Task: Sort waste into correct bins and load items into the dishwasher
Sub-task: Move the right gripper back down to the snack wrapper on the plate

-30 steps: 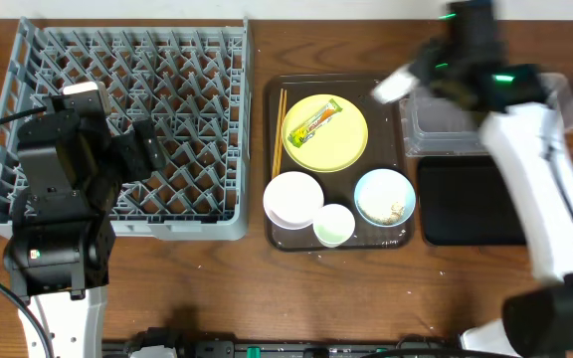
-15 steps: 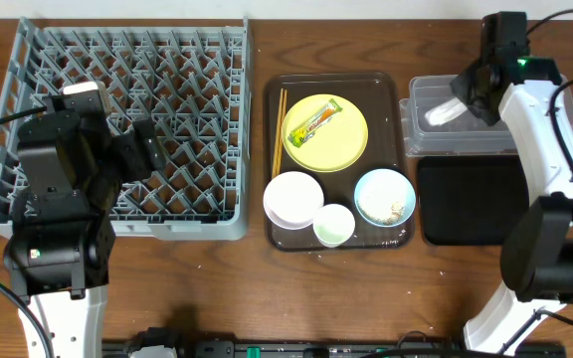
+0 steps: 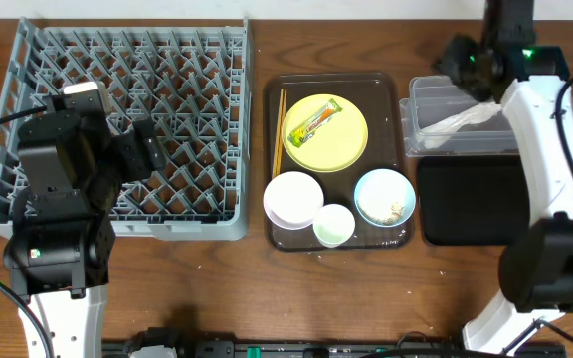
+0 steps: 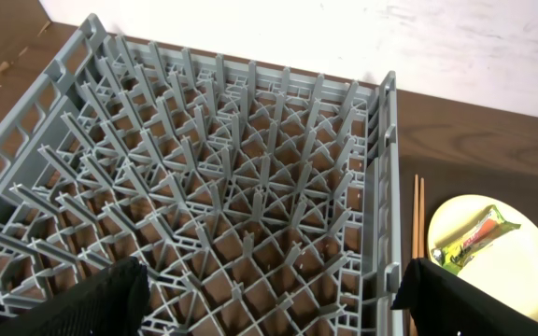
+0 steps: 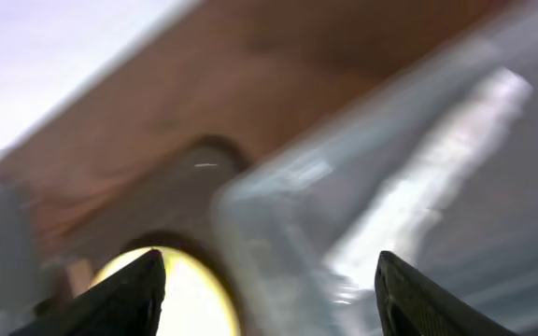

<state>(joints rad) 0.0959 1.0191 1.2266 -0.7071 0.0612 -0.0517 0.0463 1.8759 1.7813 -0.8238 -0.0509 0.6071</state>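
On the wooden table (image 3: 267, 288), the grey plastic dish rack (image 3: 127, 119), a square grid of upright pegs, fills the 9 o'clock side. At centre a glossy dark brown serving tray (image 3: 388, 104) carries a round yellow plate (image 3: 344, 147) with the green-and-orange snack wrapper (image 3: 313, 123) lying flat on it. Wooden chopsticks (image 3: 280, 129) lie at the plate's 9 o'clock. Also on the tray are a white bowl (image 3: 293, 198), a small white cup (image 3: 333, 225) and a light blue bowl (image 3: 378, 189) holding pale crumbs (image 3: 396, 211).

At 2 o'clock the clear rectangular tub (image 3: 436, 94) holds the crumpled white tissue (image 3: 463, 120). The matte black tray (image 3: 471, 199) sits at the tub's 6 o'clock.

The right gripper (image 5: 274, 303) hangs near the tub's 12 o'clock rim, fingers spread, holding nothing. The left gripper (image 4: 269, 308) is spread wide above the rack, empty.
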